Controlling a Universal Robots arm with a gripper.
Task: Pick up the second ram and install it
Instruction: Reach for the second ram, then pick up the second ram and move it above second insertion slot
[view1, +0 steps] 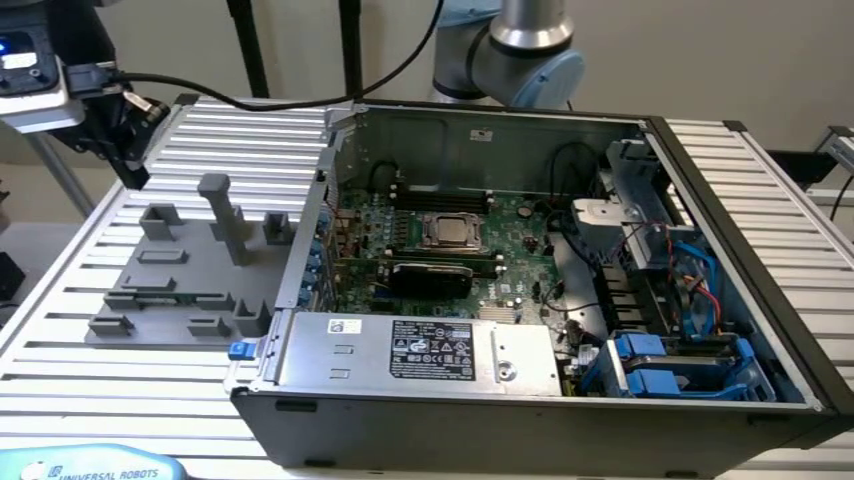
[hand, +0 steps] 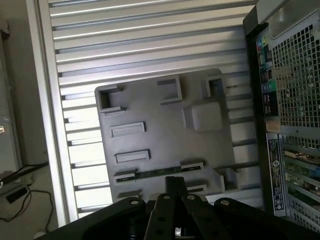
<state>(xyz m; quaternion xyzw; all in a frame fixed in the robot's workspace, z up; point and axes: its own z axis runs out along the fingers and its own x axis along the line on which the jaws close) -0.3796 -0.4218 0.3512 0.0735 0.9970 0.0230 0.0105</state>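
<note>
A ribbed aluminium table (view1: 80, 370) with long parallel grooves stood before a plain pale wall. On it lay a flat, matte gray plastic fixture plate (view1: 160, 272) with small square blocks and one tall upright post (view1: 224, 215). The second ram (view1: 171, 297), a thin dark-green strip standing on its edge, sat in the plate between two low holders; in the wrist view it (hand: 157, 173) showed as a narrow dark line.

The black gripper (view1: 131, 172) hung over the table's far corner at the exterior view's left, apart from the ram, holding nothing. In the wrist view its (hand: 175, 182) fingers were pressed together.

To the exterior view's right lay an open dark-gray metal computer case (view1: 534, 430), showing a green motherboard (view1: 521, 225), a silver labelled power supply (view1: 414, 350) and blue plastic drive brackets (view1: 667, 375).
</note>
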